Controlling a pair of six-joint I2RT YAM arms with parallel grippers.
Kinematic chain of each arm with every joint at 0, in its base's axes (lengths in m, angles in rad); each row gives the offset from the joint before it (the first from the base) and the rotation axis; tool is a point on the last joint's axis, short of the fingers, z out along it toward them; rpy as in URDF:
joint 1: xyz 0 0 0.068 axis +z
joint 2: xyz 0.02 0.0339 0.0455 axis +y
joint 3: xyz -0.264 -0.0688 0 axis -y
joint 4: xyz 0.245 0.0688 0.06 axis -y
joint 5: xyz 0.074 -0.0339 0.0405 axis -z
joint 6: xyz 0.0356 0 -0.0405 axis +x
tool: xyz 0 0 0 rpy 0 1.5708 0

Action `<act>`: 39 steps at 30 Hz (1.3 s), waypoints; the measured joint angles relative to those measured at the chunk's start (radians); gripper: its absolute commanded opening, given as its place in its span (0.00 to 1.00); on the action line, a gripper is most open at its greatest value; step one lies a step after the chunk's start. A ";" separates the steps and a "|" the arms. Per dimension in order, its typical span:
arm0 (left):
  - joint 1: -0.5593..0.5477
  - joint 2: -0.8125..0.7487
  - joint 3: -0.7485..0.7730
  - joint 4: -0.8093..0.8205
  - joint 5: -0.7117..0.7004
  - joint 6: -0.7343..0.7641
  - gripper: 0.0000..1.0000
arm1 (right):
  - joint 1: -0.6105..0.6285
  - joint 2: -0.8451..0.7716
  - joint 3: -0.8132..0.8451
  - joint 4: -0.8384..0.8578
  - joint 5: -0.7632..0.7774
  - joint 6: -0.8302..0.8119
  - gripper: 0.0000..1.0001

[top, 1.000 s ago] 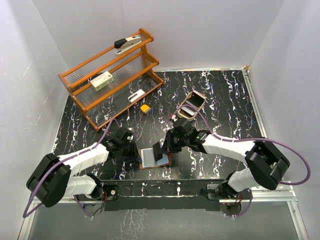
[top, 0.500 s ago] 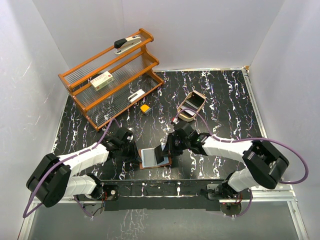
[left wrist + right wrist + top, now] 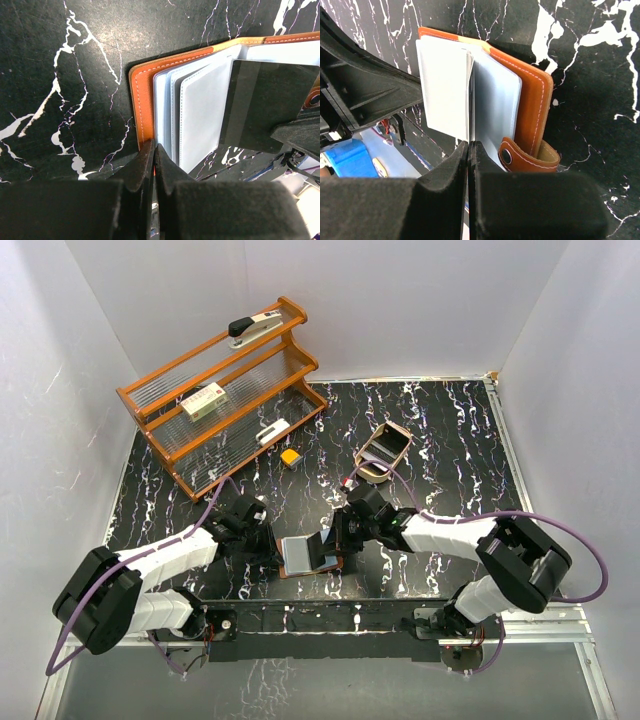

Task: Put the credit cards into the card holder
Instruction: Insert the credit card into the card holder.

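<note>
The card holder lies open near the table's front edge, its grey pockets fanned up and its orange cover and snap tab showing. My left gripper is shut on the cover's left edge. My right gripper is shut on a credit card, which the left wrist view shows as a dark upright plate. In the right wrist view that card stands edge-on between two grey pockets. From above, the right gripper sits at the holder's right side and the left gripper at its left.
A wooden rack stands at the back left with a stapler, a small box and a white item on its shelves. A yellow-orange block and a tan oval tray lie behind the holder.
My right gripper has shifted slightly left and down with the card, closer into the open holder, covering more of the grey pockets. The left arm has not moved.
</note>
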 measured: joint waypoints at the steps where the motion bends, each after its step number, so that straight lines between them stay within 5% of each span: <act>1: 0.000 0.000 0.000 0.000 0.000 0.000 0.00 | 0.000 0.000 -0.005 0.011 -0.003 0.002 0.00; 39: 0.001 0.006 -0.002 0.011 0.000 0.003 0.00 | 0.000 -0.024 -0.035 0.032 -0.012 0.009 0.00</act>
